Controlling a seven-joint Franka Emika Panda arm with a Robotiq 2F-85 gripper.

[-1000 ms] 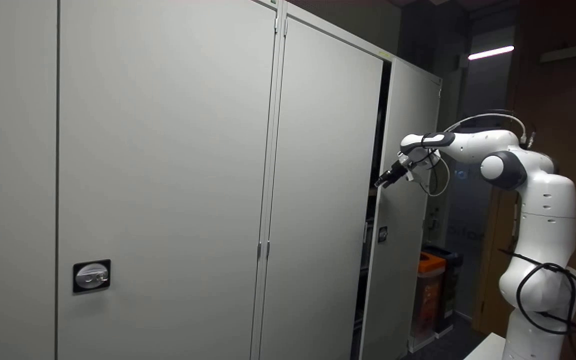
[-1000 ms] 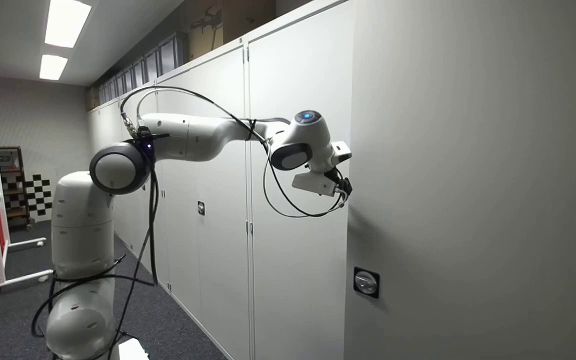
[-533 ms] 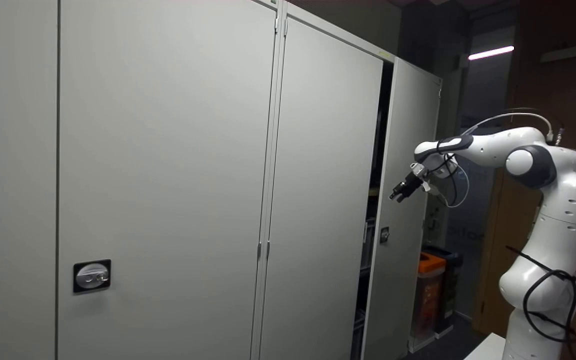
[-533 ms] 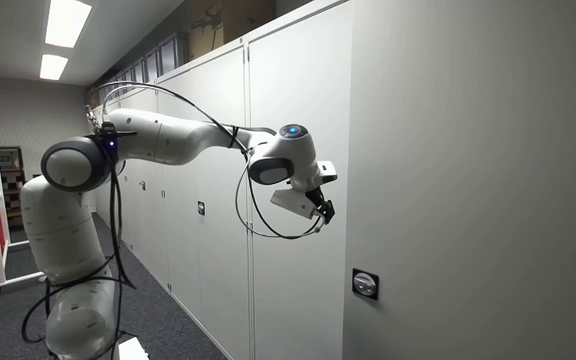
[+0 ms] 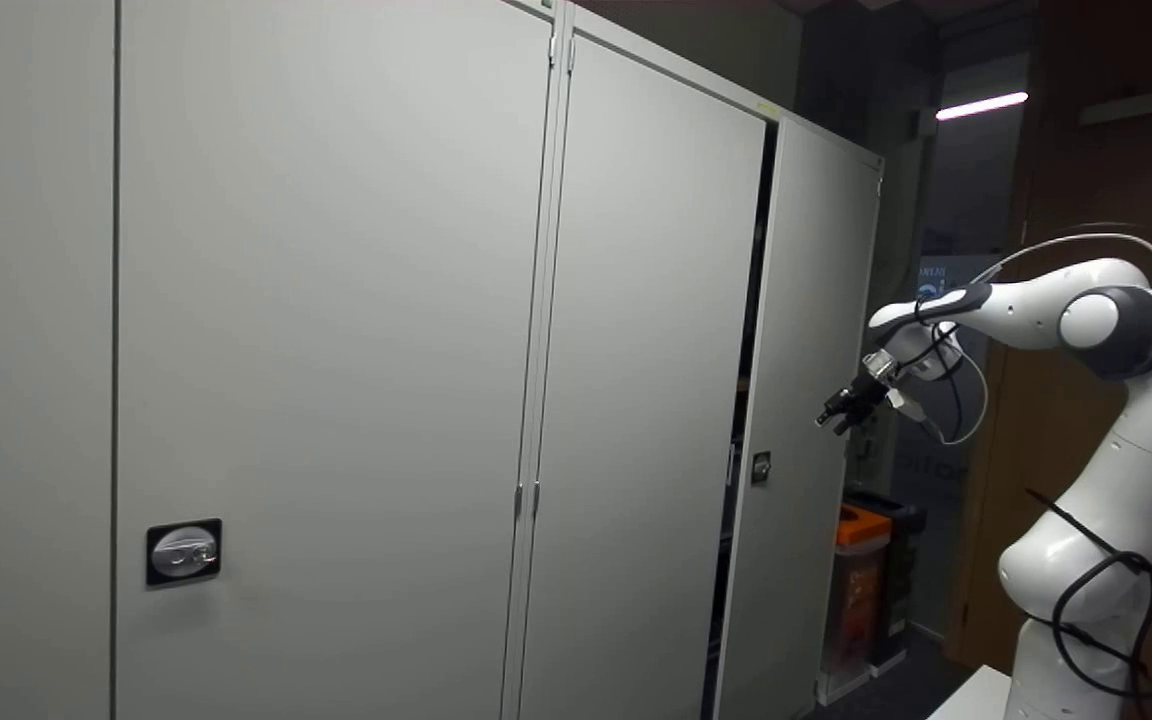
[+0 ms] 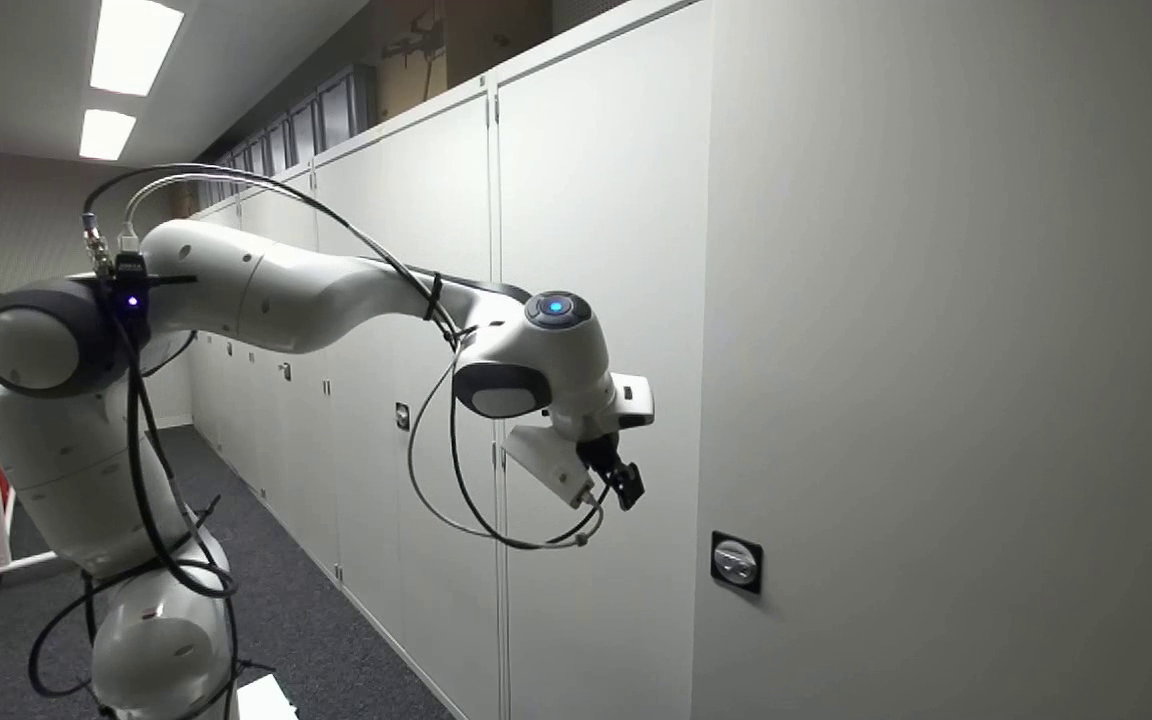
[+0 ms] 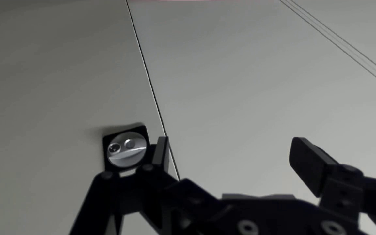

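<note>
- Gripper (image 7: pixel 229 143): spread wide, two fingers (image 7: pixel 308 163) well apart, no object between them.
- It hangs out in front of the ajar door (image 5: pixel 806 330), looks apart from it in both exterior views. Exact depth hard to judge.
- Latch (image 6: pixel 736 562): on the ajar door, near its free edge. In the wrist view a finger overlaps a corner of it; looks like line of sight, not contact.
- Dark gap (image 5: pixel 758 250): runs along the ajar door's free edge; neighbouring door (image 5: pixel 646 350) sits across it.
- My take: check depth against both exterior views before any touch on the ajar door; wrist view alone flattens it.
- Contact near the free edge should need least force, hinge (image 5: pixel 879 187) looks to be on the far side. Door probably swings freely, so go slow.
- Fingertips best off the latch and out of the gap: snag risk. Same for cables (image 6: pixel 516 544) looping in front of the ajar door.
- Counts: 1 arm (image 6: pixel 286 295), 1 gripper, 2 fingers, at least 2 cables.
- Doors: 4 in an exterior view, counting the ajar door and a cut-off one farthest from it.
- Latches: 2 clear, incl. far latch (image 5: pixel 184 552) two doors over from the ajar door.
- Bins: 2, past the ajar door's hinge side: orange-topped bin (image 5: pixel 866 525), dark bin (image 5: pixel 901 510).
</note>
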